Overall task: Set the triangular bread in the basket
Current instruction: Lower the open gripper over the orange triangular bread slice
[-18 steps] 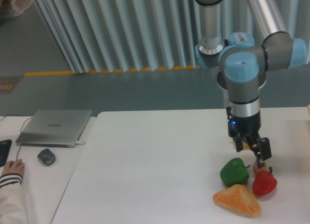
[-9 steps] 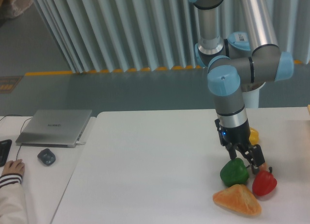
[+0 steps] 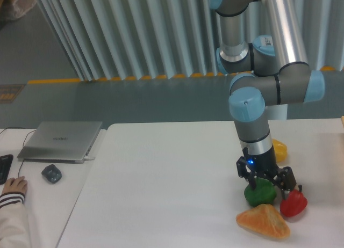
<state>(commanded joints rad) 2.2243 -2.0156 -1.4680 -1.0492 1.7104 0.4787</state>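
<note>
The triangular bread (image 3: 263,221), a golden-orange bun with rounded corners, lies at the table's front right edge. My gripper (image 3: 265,183) hangs just behind and high above it, over a green bell pepper (image 3: 259,192). Its fingers are spread above the pepper's top, open and holding nothing. The bread is untouched and a short way in front of the fingertips. The basket is out of view.
A red bell pepper (image 3: 293,203) sits right of the green one, close to the bread. A yellow bell pepper (image 3: 279,149) lies behind the arm. A laptop (image 3: 60,140), a mouse (image 3: 51,173) and a person's hand (image 3: 13,186) are on the left desk.
The gripper has swung left and dropped lower, from above the red pepper to over the green pepper. The yellow pepper behind it has come into sight. The bread has not moved.
</note>
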